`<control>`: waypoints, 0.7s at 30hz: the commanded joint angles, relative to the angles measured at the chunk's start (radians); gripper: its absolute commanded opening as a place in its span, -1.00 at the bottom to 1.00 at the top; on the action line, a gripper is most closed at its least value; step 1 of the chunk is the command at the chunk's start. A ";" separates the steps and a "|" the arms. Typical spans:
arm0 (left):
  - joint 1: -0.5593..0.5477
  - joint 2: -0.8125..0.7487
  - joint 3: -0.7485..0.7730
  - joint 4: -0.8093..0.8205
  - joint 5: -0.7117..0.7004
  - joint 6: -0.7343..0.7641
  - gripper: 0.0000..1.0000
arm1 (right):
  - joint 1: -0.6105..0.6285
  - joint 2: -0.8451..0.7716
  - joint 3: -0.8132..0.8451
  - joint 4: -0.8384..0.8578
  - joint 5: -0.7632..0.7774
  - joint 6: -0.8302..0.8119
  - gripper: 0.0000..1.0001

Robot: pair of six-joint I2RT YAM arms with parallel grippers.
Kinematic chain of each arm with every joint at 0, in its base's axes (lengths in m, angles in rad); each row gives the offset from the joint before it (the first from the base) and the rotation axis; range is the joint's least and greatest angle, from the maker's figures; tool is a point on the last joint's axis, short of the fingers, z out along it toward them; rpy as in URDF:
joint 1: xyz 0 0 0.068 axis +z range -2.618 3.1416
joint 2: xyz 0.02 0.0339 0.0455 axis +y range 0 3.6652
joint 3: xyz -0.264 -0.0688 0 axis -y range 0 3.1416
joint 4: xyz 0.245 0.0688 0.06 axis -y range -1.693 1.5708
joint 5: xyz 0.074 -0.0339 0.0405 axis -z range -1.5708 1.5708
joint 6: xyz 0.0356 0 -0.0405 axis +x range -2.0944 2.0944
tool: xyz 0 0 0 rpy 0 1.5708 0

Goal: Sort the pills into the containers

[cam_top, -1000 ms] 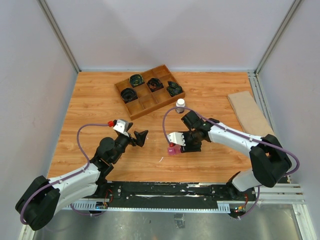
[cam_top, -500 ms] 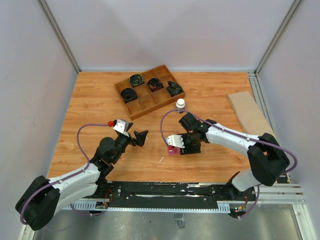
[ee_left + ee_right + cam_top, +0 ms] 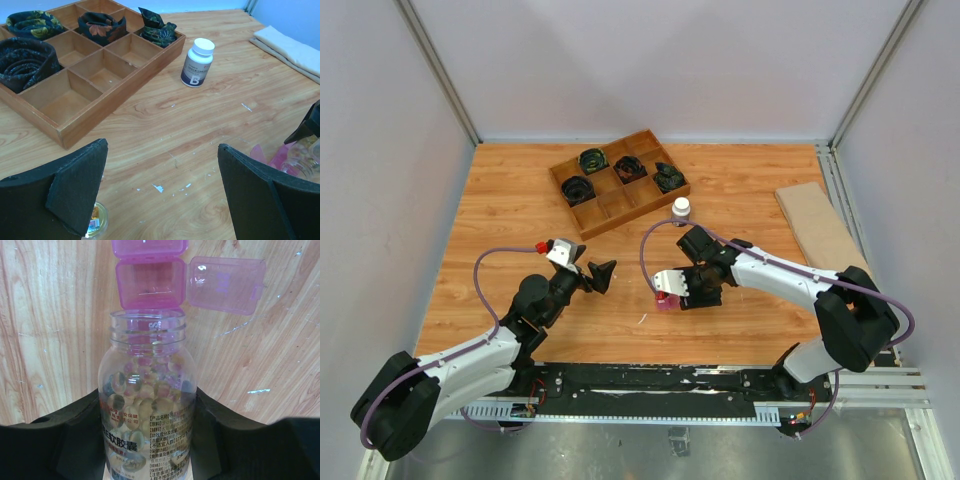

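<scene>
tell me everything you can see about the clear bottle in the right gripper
The clear bottle is uncapped, with a threaded neck and a white label of Chinese print low on its body. It is partly filled with round, pale, translucent pills. The right gripper clamps its body between black fingers. Its open mouth points at the open compartment of the pink pill organizer; whether they touch is unclear.

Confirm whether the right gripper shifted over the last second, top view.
Yes, slightly. The right gripper, shut on the clear pill bottle, has edged left in the top view, a little farther from the standing white-capped bottle.
</scene>
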 commanded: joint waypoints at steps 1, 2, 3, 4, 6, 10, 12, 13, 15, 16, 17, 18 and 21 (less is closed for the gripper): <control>-0.007 -0.002 -0.002 0.039 -0.011 0.015 0.91 | 0.019 0.008 0.037 -0.020 0.003 0.014 -0.99; -0.007 -0.003 -0.002 0.039 -0.011 0.015 0.91 | 0.019 0.010 0.040 -0.023 -0.002 0.017 -0.99; -0.007 -0.002 -0.002 0.039 -0.012 0.015 0.91 | 0.018 0.009 0.043 -0.025 0.000 0.016 -0.99; -0.007 -0.003 -0.002 0.039 -0.012 0.015 0.91 | 0.019 0.006 0.040 -0.027 -0.002 0.012 -0.99; -0.007 -0.002 -0.002 0.039 -0.011 0.015 0.91 | 0.022 -0.004 0.033 -0.028 -0.013 -0.002 -0.99; -0.007 -0.001 -0.002 0.038 -0.012 0.015 0.91 | 0.021 0.005 0.042 -0.031 0.007 0.012 -0.99; -0.007 -0.002 -0.002 0.038 -0.012 0.015 0.91 | 0.024 0.001 0.041 -0.041 -0.024 0.004 -0.99; -0.007 -0.001 -0.002 0.039 -0.011 0.015 0.91 | 0.026 -0.004 0.040 -0.036 -0.018 0.003 -0.99; -0.007 -0.002 -0.002 0.038 -0.012 0.015 0.91 | 0.027 0.000 0.039 -0.023 0.016 0.015 -0.99; -0.007 -0.002 -0.002 0.039 -0.012 0.015 0.91 | 0.026 0.008 0.041 -0.024 0.025 0.019 -0.99; -0.007 -0.002 -0.002 0.038 -0.012 0.015 0.91 | 0.027 0.012 0.046 -0.037 0.011 0.015 -0.99; -0.007 -0.002 -0.002 0.038 -0.011 0.015 0.91 | 0.027 0.008 0.049 -0.049 -0.016 0.005 -0.99; -0.007 -0.003 -0.002 0.038 -0.012 0.015 0.91 | 0.029 -0.016 0.034 -0.027 -0.001 0.004 -0.99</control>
